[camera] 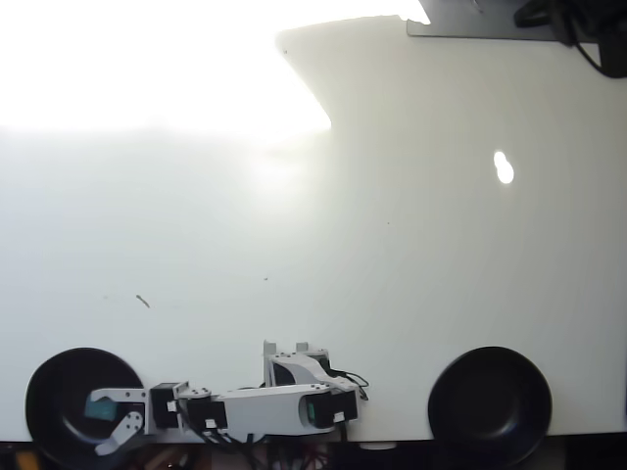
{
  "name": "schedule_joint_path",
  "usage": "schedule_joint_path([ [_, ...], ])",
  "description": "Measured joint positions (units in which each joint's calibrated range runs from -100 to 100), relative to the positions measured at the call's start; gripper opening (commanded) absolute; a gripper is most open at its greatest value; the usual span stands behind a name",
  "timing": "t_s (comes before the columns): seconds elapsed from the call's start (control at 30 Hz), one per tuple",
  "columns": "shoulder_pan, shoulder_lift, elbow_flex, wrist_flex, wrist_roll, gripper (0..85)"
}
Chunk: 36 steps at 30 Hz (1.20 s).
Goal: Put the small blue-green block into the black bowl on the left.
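The small blue-green block [99,412] shows inside the rim of the left black bowl [54,392], right beside the gripper's upper finger. My gripper [96,425] reaches over this bowl from the right. Its jaws stand spread apart, and the lower finger [122,433] angles away from the block. Whether the block rests on the bowl's floor or still touches the upper finger cannot be told from above.
A second black bowl [490,406] stands at the bottom right. The arm's base [294,367] sits at the bottom middle of the white table [372,245]. Strong glare washes out the table's top left. Dark gear shows at the top right corner.
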Motion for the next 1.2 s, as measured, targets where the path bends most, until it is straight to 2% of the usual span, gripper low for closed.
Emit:
schedule_joint_path([
  [0.07,-1.0,-1.1,0.0,-0.3,1.9,44.1],
  [0.17,-2.4,-2.5,0.0,-1.1,6.8,44.2],
  [0.27,-4.3,-3.3,0.0,-2.1,10.2,44.1],
  [0.47,-9.8,-4.7,0.0,-5.7,17.7,44.1],
  [0.87,-22.5,-6.9,0.0,-11.8,28.6,44.1],
  [1.07,-27.1,-8.2,-2.3,-13.2,32.7,43.8],
  [1.2,-31.9,-8.6,-4.5,-13.2,38.0,43.8],
])
